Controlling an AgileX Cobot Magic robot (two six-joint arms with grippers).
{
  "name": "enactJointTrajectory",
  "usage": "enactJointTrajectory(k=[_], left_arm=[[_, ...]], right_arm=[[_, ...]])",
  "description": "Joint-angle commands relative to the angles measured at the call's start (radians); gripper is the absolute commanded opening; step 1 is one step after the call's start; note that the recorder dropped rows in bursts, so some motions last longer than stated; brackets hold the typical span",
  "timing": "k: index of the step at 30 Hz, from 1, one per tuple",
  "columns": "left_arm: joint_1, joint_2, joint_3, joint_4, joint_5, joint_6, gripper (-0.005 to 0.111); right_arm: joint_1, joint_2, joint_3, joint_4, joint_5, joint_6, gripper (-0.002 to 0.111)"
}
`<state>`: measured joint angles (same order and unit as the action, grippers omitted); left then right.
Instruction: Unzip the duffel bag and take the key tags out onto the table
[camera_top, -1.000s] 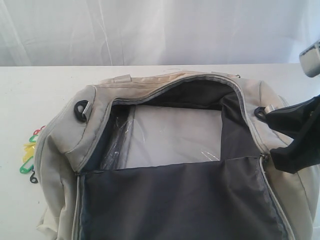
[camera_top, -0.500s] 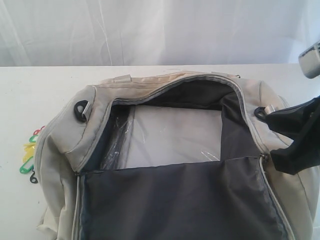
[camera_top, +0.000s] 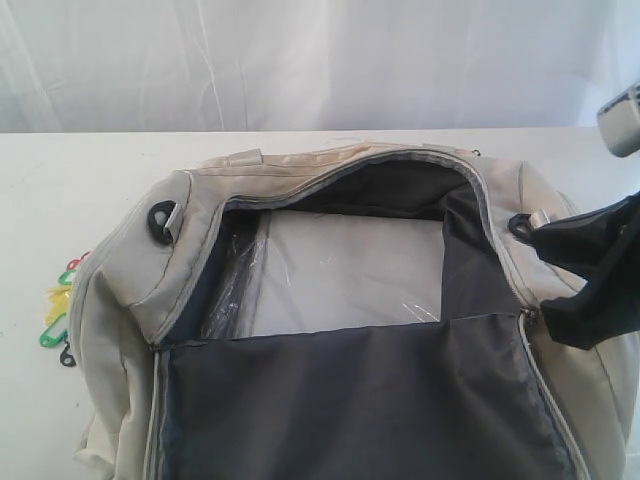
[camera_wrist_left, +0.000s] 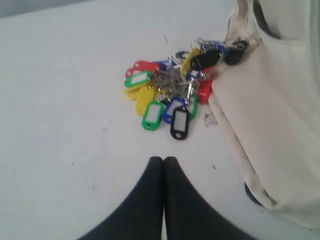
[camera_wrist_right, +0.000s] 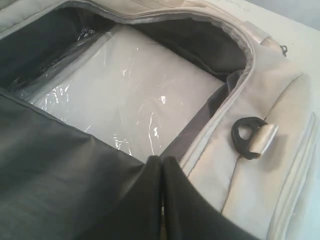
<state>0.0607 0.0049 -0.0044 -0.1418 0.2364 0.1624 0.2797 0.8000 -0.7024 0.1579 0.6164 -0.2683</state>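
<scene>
Exterior view is showing no change from earlier: duffel bag (camera_top: 130, 260) lying unzipped on worktop (camera_top: 60, 180), key tags (camera_top: 55, 310) lying outside against its end. The left end effector (camera_wrist_left: 163, 161) and right end effector (camera_wrist_right: 162, 160) are staying closed, empty.

Item 1, left gripper (camera_wrist_left: 163, 160): shown in the left wrist view only; two black fingers (camera_wrist_left: 147, 200) pressed together along their length; tips meeting, only a thin seam between them; out of the exterior view.

Item 2, right gripper (camera_wrist_right: 162, 159): black fingers (camera_wrist_right: 187, 202) likewise closed tip to tip; only a narrow line parts them.

Item 3, right arm (camera_top: 598, 262): black; enters from the right edge of the scene, reaching leftward; a grey housing (camera_top: 621, 118) shows above it, at the far right edge, cut off by the frame.
</scene>
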Motion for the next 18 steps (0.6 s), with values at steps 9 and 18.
enactJointTrajectory(k=[9,18], left_arm=[[-0.015,-0.005,0.004,0.009,-0.105,-0.005,0.000],[-0.035,-0.005,0.004,0.023,-0.099,-0.009,0.000]], right_arm=[[0.005,-0.004,0.006,0.001,-0.005,0.005,0.000],[0.005,-0.004,0.006,0.001,-0.005,0.005,0.000]])
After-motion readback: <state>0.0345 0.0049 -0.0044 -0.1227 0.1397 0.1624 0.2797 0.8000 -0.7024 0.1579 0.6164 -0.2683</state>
